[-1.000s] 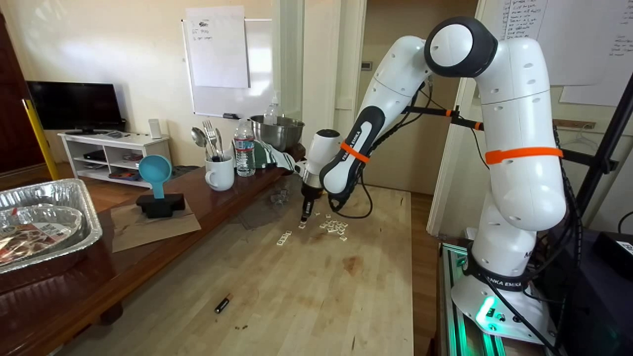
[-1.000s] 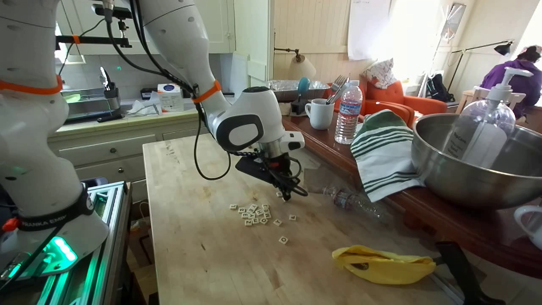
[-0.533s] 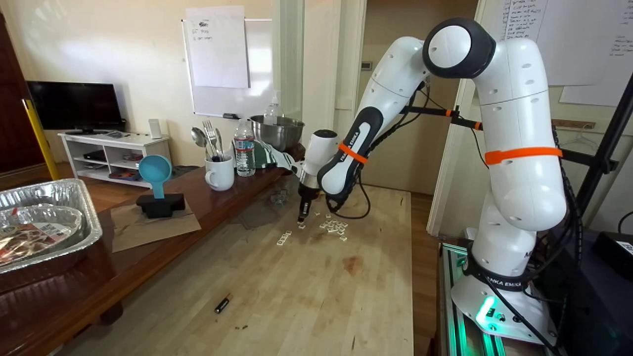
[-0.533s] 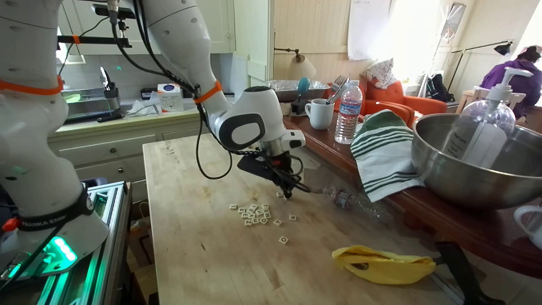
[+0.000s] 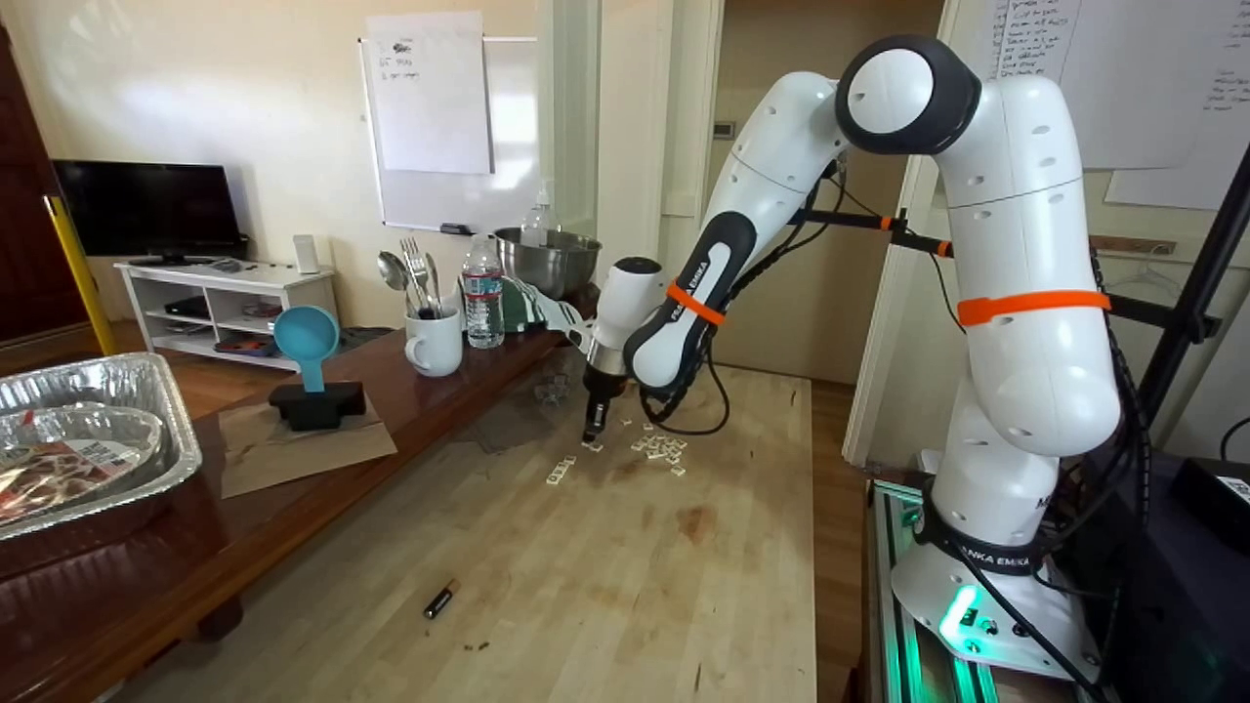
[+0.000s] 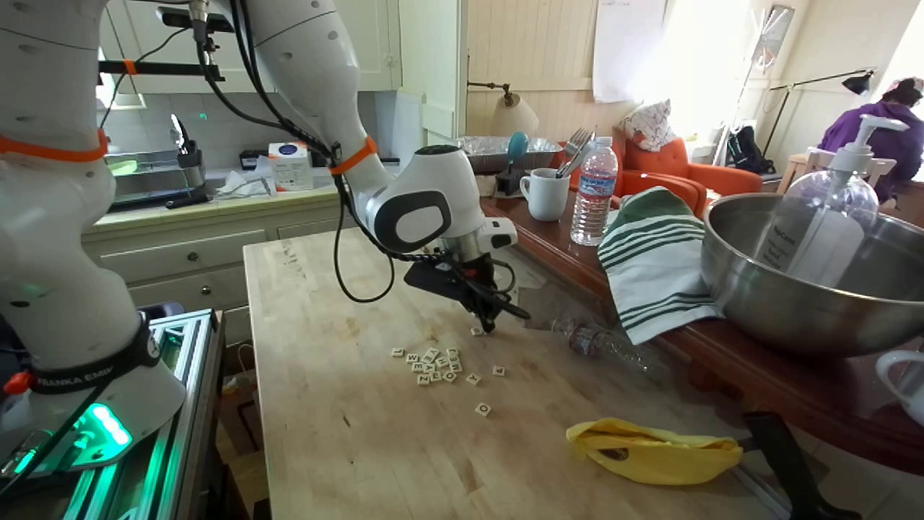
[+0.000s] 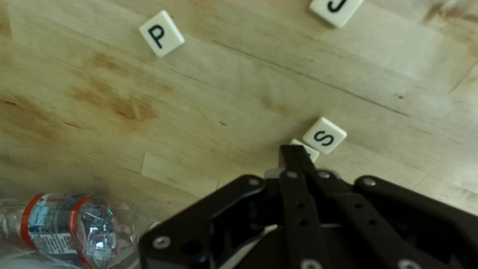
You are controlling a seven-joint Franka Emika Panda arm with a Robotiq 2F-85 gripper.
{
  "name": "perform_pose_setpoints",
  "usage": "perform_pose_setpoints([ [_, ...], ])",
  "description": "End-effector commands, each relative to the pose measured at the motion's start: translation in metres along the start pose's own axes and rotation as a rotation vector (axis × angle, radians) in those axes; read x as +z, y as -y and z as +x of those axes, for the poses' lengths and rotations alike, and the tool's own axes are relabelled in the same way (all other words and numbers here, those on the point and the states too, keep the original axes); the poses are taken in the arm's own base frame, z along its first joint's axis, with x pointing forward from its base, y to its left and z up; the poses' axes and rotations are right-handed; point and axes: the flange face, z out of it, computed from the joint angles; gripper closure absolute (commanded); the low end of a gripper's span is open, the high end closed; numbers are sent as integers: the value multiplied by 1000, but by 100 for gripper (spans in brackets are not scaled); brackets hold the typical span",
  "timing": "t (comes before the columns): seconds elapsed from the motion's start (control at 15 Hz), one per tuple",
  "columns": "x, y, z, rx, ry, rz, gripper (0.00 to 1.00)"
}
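Observation:
My gripper (image 7: 295,150) is shut, with its black fingertips together and nothing visible between them. It points down at the wooden table, and its tip is low over the surface in both exterior views (image 5: 592,437) (image 6: 489,329). A white letter tile (image 7: 313,153) lies partly hidden under the fingertips; whether they touch it I cannot tell. A tile marked S (image 7: 324,135) lies against that tile. A P tile (image 7: 162,34) and a J tile (image 7: 336,9) lie farther off. A cluster of tiles (image 6: 435,366) lies near the gripper, and a short row of tiles (image 5: 561,471) shows in an exterior view.
A crumpled clear bottle (image 6: 599,345) lies beside the raised dark wooden counter (image 5: 527,356). The counter bears a mug (image 5: 435,344), a water bottle (image 6: 595,195), a striped cloth (image 6: 653,274) and a steel bowl (image 6: 794,310). A battery (image 5: 440,600) and a yellow banana-shaped item (image 6: 653,451) lie farther away.
The gripper tip has shifted slightly, leftward in one exterior view and a little up the picture in another. It stays low over the table. The tile at the fingertips has shifted slightly along with the gripper; the other loose tiles and objects look unmoved.

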Motion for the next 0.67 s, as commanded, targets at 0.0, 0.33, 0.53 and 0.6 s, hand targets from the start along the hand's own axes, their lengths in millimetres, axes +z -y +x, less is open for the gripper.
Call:
perform_pose_setpoints([
  [0.0, 15, 12, 2, -50, 47, 20, 100],
  [0.33, 15, 20, 6, -83, 46, 23, 100],
  [0.53, 15, 23, 8, -94, 43, 25, 100],
  [0.6, 15, 24, 9, -98, 42, 27, 100],
])
